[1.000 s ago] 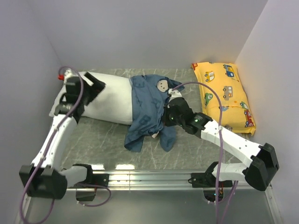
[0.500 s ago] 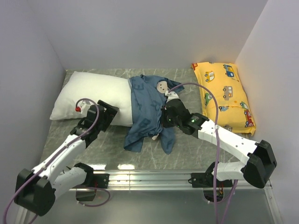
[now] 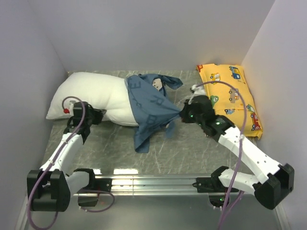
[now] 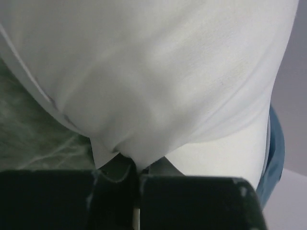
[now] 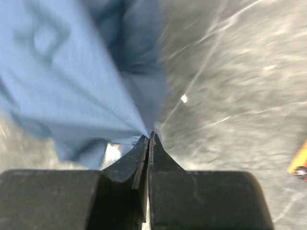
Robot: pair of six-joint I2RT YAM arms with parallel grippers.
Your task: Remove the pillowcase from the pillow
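Since half a second ago: left claw (image 3: 94, 116) slid toward frame left along the near edge of the pillow (image 3: 93, 91) and closed. Right claw (image 3: 183, 114) moved toward frame right, dragging the pillowcase (image 3: 151, 108) with it. Pillow nudged slightly left.

Left claw now: tips pressed together, pinching a tuck of white pillow fabric. In the wrist view the cloth is drawn into a fold right at the tips. It sits at the pillow's lower edge, centre-left of the top view.

Right claw now: tips pressed together, pinching a corner of the blue pillowcase. Fabric fans out from the tips to the upper left of the wrist view, pulled taut. It is at frame centre in the top view, just left of the yellow car-print pillow (image 3: 230, 96).

Pillowcase: still on the pillow's right end, bunched there. Mouse face at the top, one tail hanging toward the lower centre onto the table (image 3: 187, 148), one corner stretched right to the claw.

Pillow: lies across the upper left of the table, most of it bare white. The yellow pillow lies along the right wall, apart from both.
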